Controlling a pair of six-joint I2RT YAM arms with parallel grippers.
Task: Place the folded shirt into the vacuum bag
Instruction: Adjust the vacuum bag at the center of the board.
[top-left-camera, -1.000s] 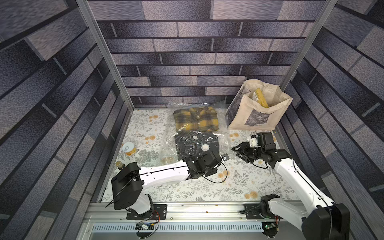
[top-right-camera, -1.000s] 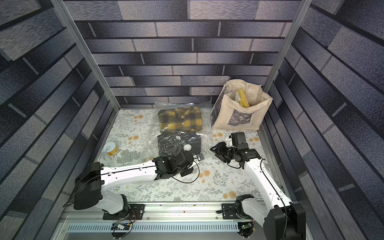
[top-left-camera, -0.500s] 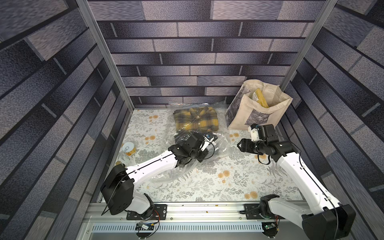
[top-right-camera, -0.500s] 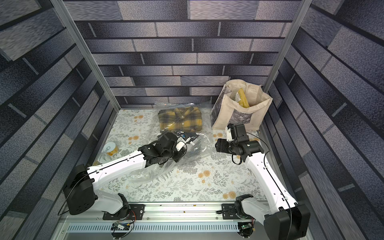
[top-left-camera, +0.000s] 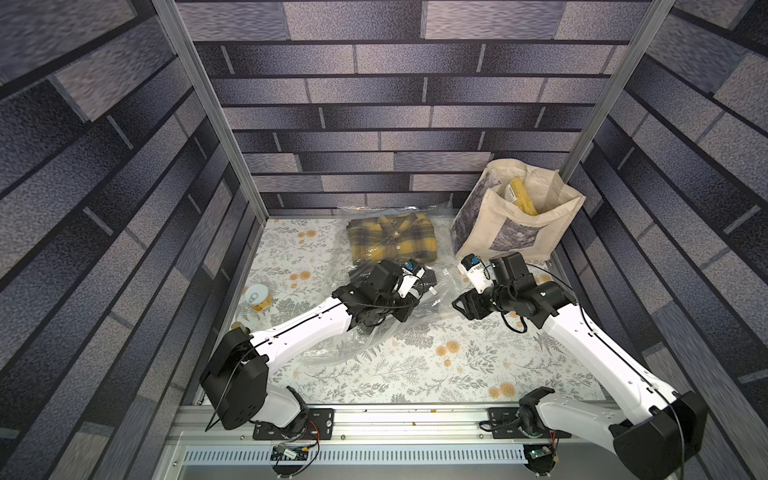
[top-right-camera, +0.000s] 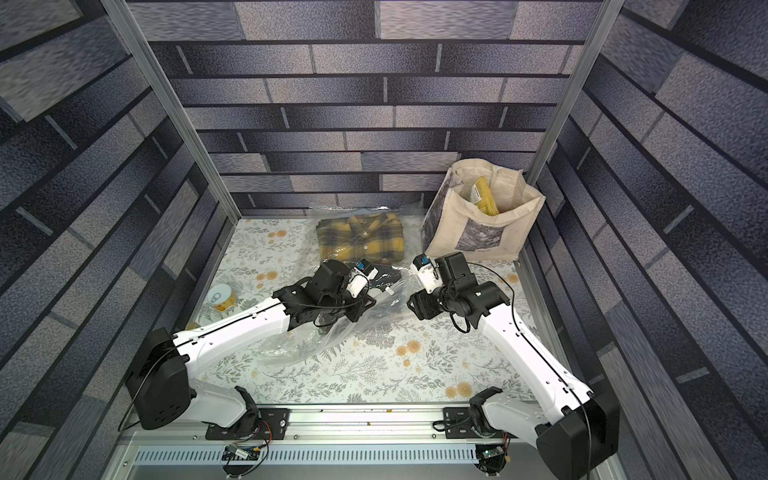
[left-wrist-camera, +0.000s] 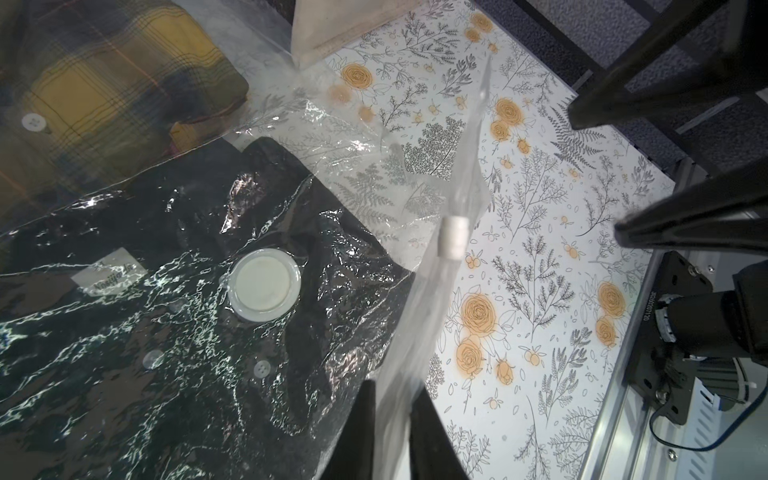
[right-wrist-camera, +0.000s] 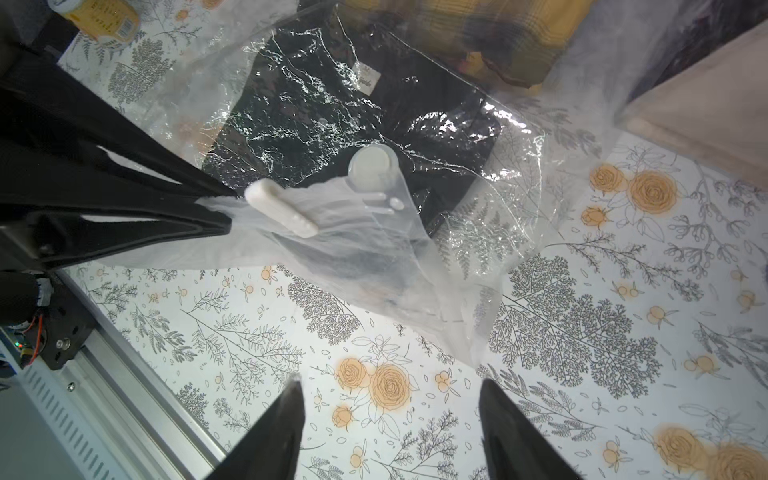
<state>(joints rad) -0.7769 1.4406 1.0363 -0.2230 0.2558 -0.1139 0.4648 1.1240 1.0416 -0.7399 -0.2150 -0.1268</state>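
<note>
The vacuum bag (left-wrist-camera: 345, 174) is crinkly clear plastic spread mid-table, seen in both top views (top-left-camera: 365, 336). A folded black shirt (left-wrist-camera: 124, 332) lies under its film, beneath the round white valve cap (left-wrist-camera: 264, 286). My left gripper (left-wrist-camera: 392, 382) is shut on a raised edge of the bag, close to a white slider clip (left-wrist-camera: 454, 237). The right wrist view shows that pinch (right-wrist-camera: 226, 208) and the cap (right-wrist-camera: 372, 169). My right gripper (right-wrist-camera: 390, 380) hangs open over bare tablecloth beside the bag's right edge (top-left-camera: 461, 305), with nothing between its fingers.
A yellow plaid shirt (top-left-camera: 392, 241) in clear plastic lies at the back. A beige tote bag (top-left-camera: 515, 220) stands at the back right, close behind the right arm. A small yellow can (top-left-camera: 258, 296) sits by the left wall.
My left gripper has moved up and toward the back with the bag's edge, bunching the film. The right arm has risen and shifted slightly toward the bag, and its jaws have opened wider.
</note>
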